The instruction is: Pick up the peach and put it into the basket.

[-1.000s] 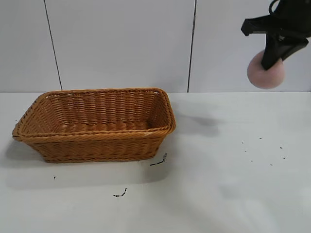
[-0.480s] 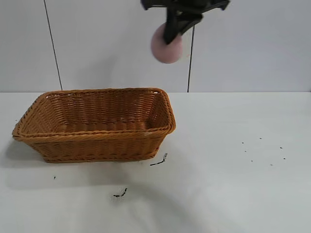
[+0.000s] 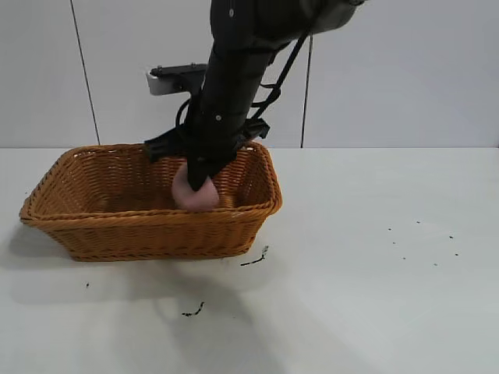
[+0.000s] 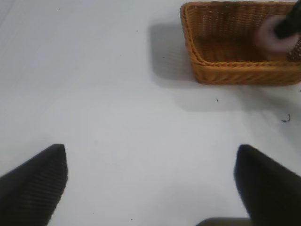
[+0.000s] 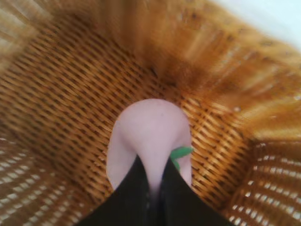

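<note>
The right claw (image 3: pixel 196 185), clenched on the peach (image 3: pixel 195 195), hung inside the basket (image 3: pixel 93 226); releasing it seemed the next move.

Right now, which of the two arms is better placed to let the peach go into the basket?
The right. Its gripper is already down inside the basket, closed on the peach. The left gripper hangs open over bare table, away from the basket.

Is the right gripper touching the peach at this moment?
Touching. In the right wrist view the right gripper has its fingers pressed against the peach, no gap, inside the basket.
</note>
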### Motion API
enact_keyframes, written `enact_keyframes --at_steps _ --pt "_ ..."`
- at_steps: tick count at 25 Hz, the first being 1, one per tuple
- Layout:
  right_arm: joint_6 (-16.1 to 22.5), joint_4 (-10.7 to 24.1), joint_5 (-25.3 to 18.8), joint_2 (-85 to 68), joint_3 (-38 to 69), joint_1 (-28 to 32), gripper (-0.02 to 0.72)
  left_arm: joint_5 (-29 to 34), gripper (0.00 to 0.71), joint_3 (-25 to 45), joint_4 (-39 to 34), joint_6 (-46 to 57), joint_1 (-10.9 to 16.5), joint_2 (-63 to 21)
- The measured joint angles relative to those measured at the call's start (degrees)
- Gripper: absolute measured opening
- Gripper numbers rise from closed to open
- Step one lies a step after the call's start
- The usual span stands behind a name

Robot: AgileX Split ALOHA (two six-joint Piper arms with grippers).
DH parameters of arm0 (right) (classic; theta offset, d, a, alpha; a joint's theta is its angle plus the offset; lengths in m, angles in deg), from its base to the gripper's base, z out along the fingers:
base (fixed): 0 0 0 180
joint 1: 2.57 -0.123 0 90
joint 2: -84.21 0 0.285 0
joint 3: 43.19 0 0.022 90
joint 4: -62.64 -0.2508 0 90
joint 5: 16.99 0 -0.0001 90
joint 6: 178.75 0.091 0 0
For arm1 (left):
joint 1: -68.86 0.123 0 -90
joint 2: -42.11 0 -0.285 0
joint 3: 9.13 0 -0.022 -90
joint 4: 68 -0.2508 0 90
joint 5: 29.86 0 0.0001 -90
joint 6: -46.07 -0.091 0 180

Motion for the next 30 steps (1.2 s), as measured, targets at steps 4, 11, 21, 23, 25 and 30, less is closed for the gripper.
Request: enact_keyframes --at_steps 4,11,21,23,25,30 --pt "0.0 0.32 -1.35 -0.48 -1.83 0.0 0.552 0.0 0.693 0.0 0.0 0.0 0.0 0.0" --pt "0.53 2.3 -12.36 -3.23 -13.02 0.22 0.688 0.0 0.693 0.0 0.0 0.0 0.0 0.0" --pt "2.15 3.65 -20.74 -5.06 -18.25 16.16 0.696 0.0 0.693 0.0 0.0 0.0 0.0 0.0" --pt "2.0 3.65 -22.18 -5.06 -18.25 20.86 0.696 0.0 0.693 0.0 0.0 0.0 0.0 0.0" --pt "1.25 3.03 -23.15 -5.06 -18.25 25.76 0.696 0.0 0.693 0.0 0.0 0.0 0.0 0.0" --pt "1.1 1.01 -23.35 -5.06 -18.25 34.59 0.696 0.0 0.693 0.0 0.0 0.0 0.0 0.0"
